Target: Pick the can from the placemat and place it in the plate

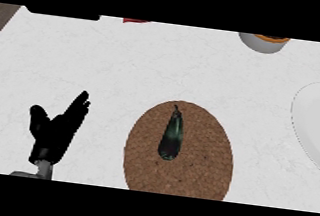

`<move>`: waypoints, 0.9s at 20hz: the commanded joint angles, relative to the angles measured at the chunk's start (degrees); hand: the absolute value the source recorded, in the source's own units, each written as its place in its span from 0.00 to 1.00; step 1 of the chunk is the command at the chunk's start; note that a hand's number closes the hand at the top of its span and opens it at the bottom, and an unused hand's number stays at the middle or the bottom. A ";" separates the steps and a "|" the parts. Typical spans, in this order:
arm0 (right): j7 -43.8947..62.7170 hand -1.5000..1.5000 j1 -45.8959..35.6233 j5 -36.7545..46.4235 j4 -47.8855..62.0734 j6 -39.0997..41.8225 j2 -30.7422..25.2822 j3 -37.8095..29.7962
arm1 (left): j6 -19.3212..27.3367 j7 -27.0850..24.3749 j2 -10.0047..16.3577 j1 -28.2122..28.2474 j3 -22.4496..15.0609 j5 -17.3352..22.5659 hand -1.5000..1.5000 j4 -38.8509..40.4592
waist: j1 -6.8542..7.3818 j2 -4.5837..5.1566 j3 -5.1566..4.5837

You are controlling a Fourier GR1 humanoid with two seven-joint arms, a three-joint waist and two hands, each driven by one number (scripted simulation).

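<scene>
Left hand (pixel 54 130) shows low at the view's left, resting, fingers straight and spread, pointing up, holding nothing. Brown oval placemat (pixel 200 168) lies centre-low on the white counter (pixel 124 60). On the mat's upper left part lies a dark, long eggplant (pixel 171 136), stem end away from the robot; no can-shaped item seen. White plate (pixel 317 124) sits at the right edge, partly cut off, well apart from the mat. A cup (pixel 262 43) stands at the far edge.
</scene>
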 commanded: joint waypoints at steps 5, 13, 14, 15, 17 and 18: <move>-13.76 0.00 6.49 -20.53 -14.73 -4.20 6.69 0.72 | 0.78 0.37 -0.57 3.08 -0.92 -1.65 0.50 -0.92 | -0.47 -0.13 -0.39; -18.95 0.00 22.34 -32.36 -38.78 6.69 19.01 7.52 | 1.02 -1.35 -2.18 2.47 -0.47 -2.12 0.50 2.16 | -1.18 -0.24 -0.52; -21.06 0.00 25.21 -33.78 -40.18 7.07 22.17 8.36 | 1.44 -0.28 -2.77 0.89 -0.34 -1.92 0.50 3.02 | -1.37 -0.21 -0.50; -19.08 0.00 24.07 -30.84 -40.12 6.31 21.71 10.30 | -0.20 0.90 -0.74 -0.01 1.12 -1.05 0.50 2.19 | -0.80 -0.11 -0.52; -17.49 0.00 31.53 -32.43 -47.75 7.56 23.10 15.10 | 0.01 1.57 -0.30 -0.87 1.78 -1.01 0.50 1.59 | -1.14 -0.21 -0.53; -17.67 0.00 34.74 -33.90 -46.57 4.26 23.15 20.69 | 0.14 0.72 -1.21 1.10 1.22 -0.85 0.50 1.83 | -1.07 -0.25 -0.52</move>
